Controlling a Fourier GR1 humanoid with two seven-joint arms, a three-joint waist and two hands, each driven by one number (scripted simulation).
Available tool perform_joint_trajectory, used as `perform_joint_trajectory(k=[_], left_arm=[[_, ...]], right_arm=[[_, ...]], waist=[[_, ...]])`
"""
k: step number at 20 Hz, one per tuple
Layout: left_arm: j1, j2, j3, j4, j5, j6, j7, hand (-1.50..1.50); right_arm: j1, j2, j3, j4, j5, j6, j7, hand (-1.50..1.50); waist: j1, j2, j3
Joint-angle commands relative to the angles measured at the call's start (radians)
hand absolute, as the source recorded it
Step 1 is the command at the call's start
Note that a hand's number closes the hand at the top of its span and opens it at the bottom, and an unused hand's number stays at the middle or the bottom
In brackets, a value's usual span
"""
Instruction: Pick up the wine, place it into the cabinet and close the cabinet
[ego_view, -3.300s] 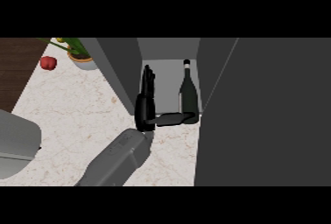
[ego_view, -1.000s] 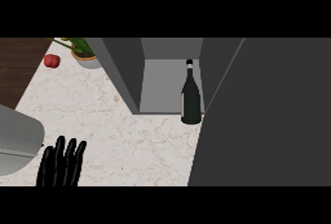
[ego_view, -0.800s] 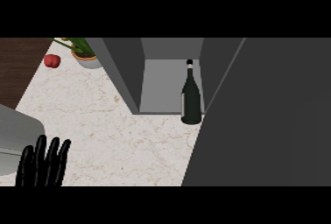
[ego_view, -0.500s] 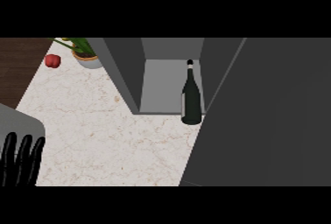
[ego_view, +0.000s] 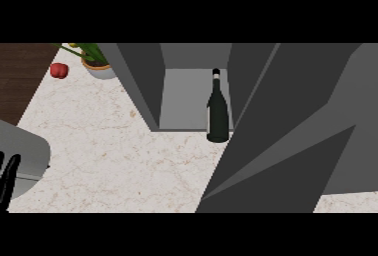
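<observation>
The counter (ego_view: 111, 150) is the biggest thing here, a pale speckled stone top that fills the left and middle of the view. Next comes the cabinet door (ego_view: 295, 135), a big dark grey slab that covers most of the right side, from about 1 o'clock down to 5 o'clock. The cabinet (ego_view: 184, 100) sits at 12 o'clock, and it is open at the front, so you can look inside at its pale grey floor. A curved grey thing (ego_view: 22, 150) pokes in at 9 o'clock on the left edge. The wine (ego_view: 217, 110) lies on its side along the right of the cabinet floor, its base sticking out over the front edge, just beside the door, a tall dark bottle with a thin neck. A plant pot (ego_view: 100, 70) with green leaves sits at 11 o'clock, and a small red pepper (ego_view: 59, 70) lies just beside it on its left. The left hand (ego_view: 9, 177) is the smallest bit you can see, way over at 8 o'clock at the left edge, with its black fingers straight and pointing up, holding nothing. The wine is well apart from that hand, off toward 2 o'clock from it.
</observation>
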Motion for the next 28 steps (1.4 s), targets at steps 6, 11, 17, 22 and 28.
perform_joint_trajectory(k=[6, 11, 17, 22, 28], left_arm=[[0.037, 0.037, 0.123, 0.023, 0.071, -0.125, 0.034, -1.5], [0.014, 0.035, 0.142, 0.003, 0.1, -0.133, 0.084, -1.5], [-0.02, 0.002, 0.128, 0.045, 0.091, -0.176, 0.089, -1.5], [-0.04, -0.003, 0.133, 0.022, 0.09, -0.157, 0.12, -1.5], [-0.077, -0.047, 0.111, 0.038, 0.07, -0.129, 0.141, -1.5]], right_arm=[[-0.189, 0.003, 0.253, -0.013, 0.214, -0.265, -0.003, 1.5], [-0.326, 0.001, 0.269, 0.08, 0.271, -0.38, -0.009, 1.5], [-0.532, -0.003, 0.184, 0.163, 0.237, -0.47, 0.03, 1.5], [-0.659, -0.004, 0.138, 0.238, 0.131, -0.571, 0.025, 1.5], [-0.906, -0.001, 0.022, 0.415, -0.01, -0.649, -0.008, 1.5]], waist=[[0.011, 0.0, -0.001], [0.015, 0.002, -0.001], [0.026, 0.008, -0.003], [0.041, 0.01, -0.002], [0.04, 0.011, -0.001]])
